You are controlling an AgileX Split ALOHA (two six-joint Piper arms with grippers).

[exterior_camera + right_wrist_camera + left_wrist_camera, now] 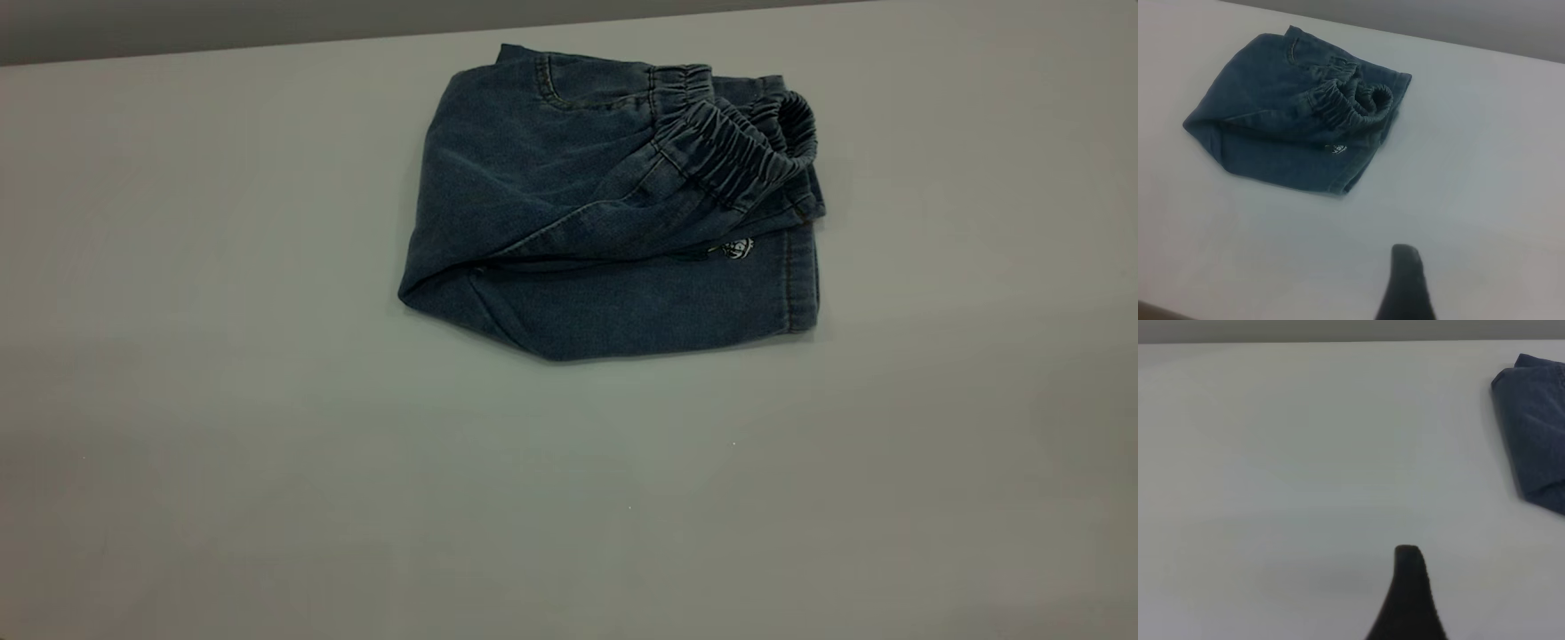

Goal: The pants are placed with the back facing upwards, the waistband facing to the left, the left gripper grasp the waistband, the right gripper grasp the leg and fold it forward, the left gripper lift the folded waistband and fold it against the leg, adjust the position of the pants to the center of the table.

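The pants lie folded in a compact bundle on the table, a little behind its middle. The ruched waistband rests on top at the bundle's right end, over the leg, whose stitched hem faces right. A small patch of embroidery peeks out under the fold. Neither gripper shows in the exterior view. My left gripper hovers over bare table, well away from the pants, with one black finger showing. My right gripper is also off the pants, holding nothing.
The table's far edge runs just behind the bundle, with a dark strip beyond it. Bare white surface stretches to the left, right and front of the pants.
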